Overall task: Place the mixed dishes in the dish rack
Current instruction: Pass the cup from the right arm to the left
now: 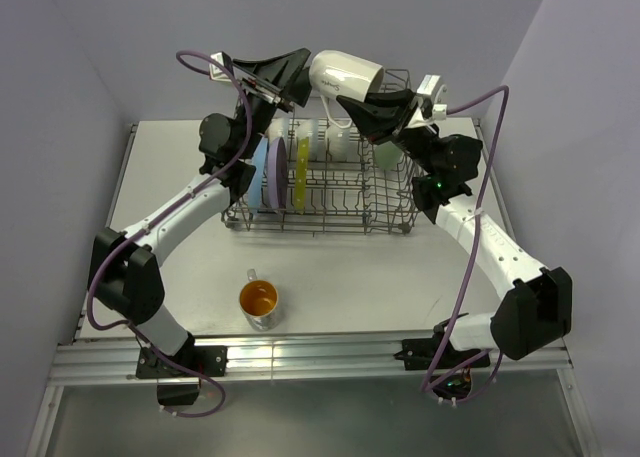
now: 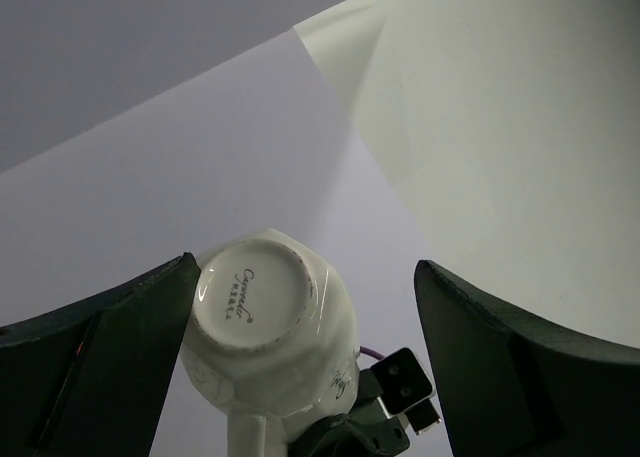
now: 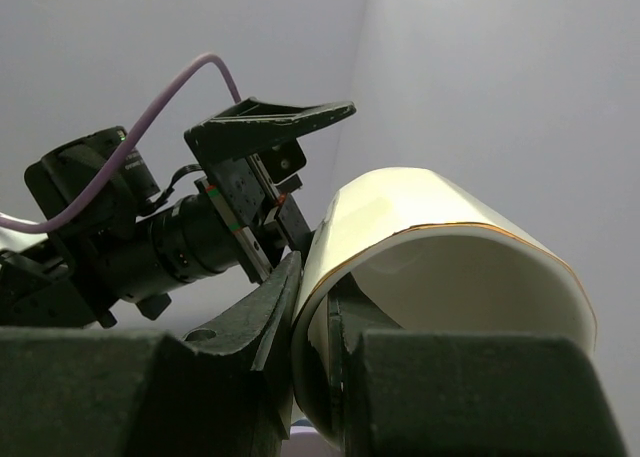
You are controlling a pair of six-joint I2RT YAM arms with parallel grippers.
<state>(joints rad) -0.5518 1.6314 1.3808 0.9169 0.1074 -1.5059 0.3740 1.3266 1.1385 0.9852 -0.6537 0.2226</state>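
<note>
Clearly the weak spot is the hold: the right gripper (image 3: pixel 312 322) is pinched on only the rim wall of the white mug (image 3: pixel 450 267), so the mug hangs out sideways from a thin bite, high over the far side of the dish rack (image 1: pixel 330 202); any knock could prob. twist it in that pinch or shake it loose, and a fall from there would land on wire or on dishes below. Just past it, the left gripper (image 2: pixel 305 267) stands spread wide w/ the mug's base btwn its fingers, crowding one finger more than the other; whether it touches, can't tell; if that gripper shuts off-centre it may shove the mug before it grips; if the right one lets go too soon, nothing holds it.

Other things: nearest the arm bases, the orange-inside cup (image 1: pixel 259 299) stands upright on the table (image 1: pixel 350 267), well apart from the rack, not loaded yet. Further on, in the rack's left part, the blue plate (image 1: pixel 258 172), lavender plate (image 1: pixel 276 172) and yellow-green plate (image 1: pixel 301 177) stand on edge side by side. The pale green cup (image 1: pixel 388 155) sits in the right part. The left arm (image 1: pixel 180 212) and right arm (image 1: pixel 490 247) flank the rack, so the way down to free slots looks tight.
</note>
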